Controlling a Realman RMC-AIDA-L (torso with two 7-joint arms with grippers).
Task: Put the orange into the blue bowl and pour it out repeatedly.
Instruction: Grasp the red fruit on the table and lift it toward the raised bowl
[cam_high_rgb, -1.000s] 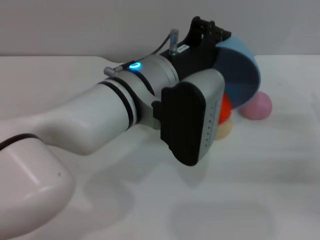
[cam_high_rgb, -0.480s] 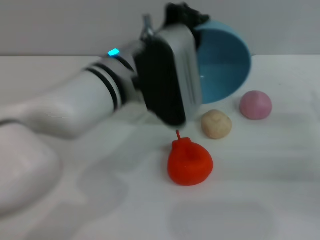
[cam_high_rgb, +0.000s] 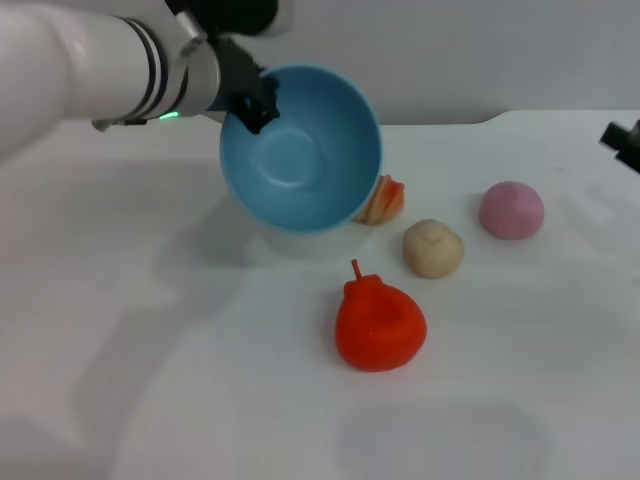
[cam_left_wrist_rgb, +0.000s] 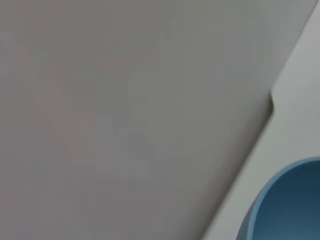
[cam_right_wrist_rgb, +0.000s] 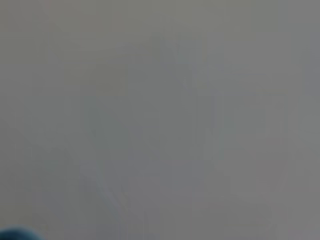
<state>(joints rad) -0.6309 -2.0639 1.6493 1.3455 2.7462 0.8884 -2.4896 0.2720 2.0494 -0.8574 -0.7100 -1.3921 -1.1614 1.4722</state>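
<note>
The blue bowl hangs tilted above the table at the back middle, its empty inside facing me. My left gripper is shut on the bowl's upper left rim. Part of the bowl also shows in the left wrist view. The orange lies on the white table in front of the bowl, stem nub up, clear of both grippers. My right gripper only peeks in at the far right edge, above the table.
A beige ball and a pink ball lie right of the bowl. An orange-and-white striped loaf is partly hidden behind the bowl. The table's back edge meets a grey wall.
My left arm has swung to the left with the bowl, which has turned its opening towards me. The orange has dropped out and now rests on the table.
</note>
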